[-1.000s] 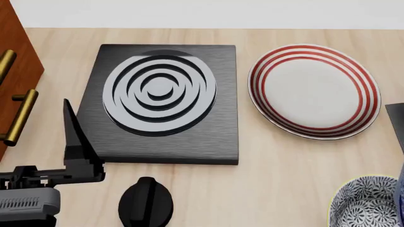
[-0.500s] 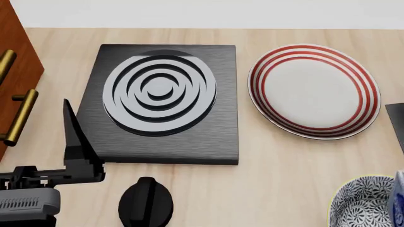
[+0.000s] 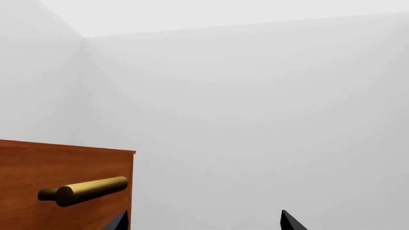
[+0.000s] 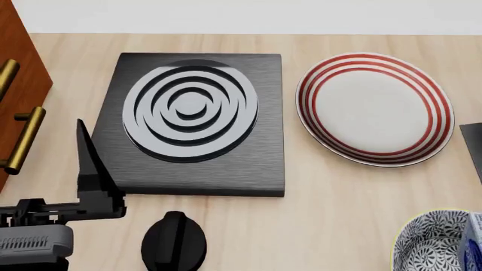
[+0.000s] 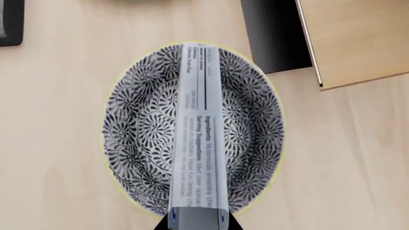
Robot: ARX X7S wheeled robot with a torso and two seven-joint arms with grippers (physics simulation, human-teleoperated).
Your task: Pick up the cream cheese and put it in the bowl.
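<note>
The black-and-white floral bowl (image 5: 191,129) sits on the wooden counter, and in the head view the bowl (image 4: 430,243) is at the bottom right corner. My right gripper (image 5: 197,224) is shut on the cream cheese (image 5: 199,124), which shows edge-on with its printed text side toward the camera, directly over the bowl's middle. In the head view only a blue-white sliver of the cream cheese (image 4: 473,244) appears at the right edge over the bowl. My left gripper (image 3: 204,225) is open and empty, pointing at a blank wall. One of its fingers (image 4: 87,158) stands beside the stove plate.
A black stove plate with a ringed burner (image 4: 200,121) lies centre-left, with a black knob (image 4: 175,243) in front of it. A red-ringed white plate (image 4: 373,107) lies to the right. A wooden cabinet with brass handles (image 4: 19,135) stands left. A dark block and wooden panel (image 5: 355,38) lie beside the bowl.
The cream cheese at the head view's right edge has shifted down and slightly left, further over the bowl. The left arm has not moved.
</note>
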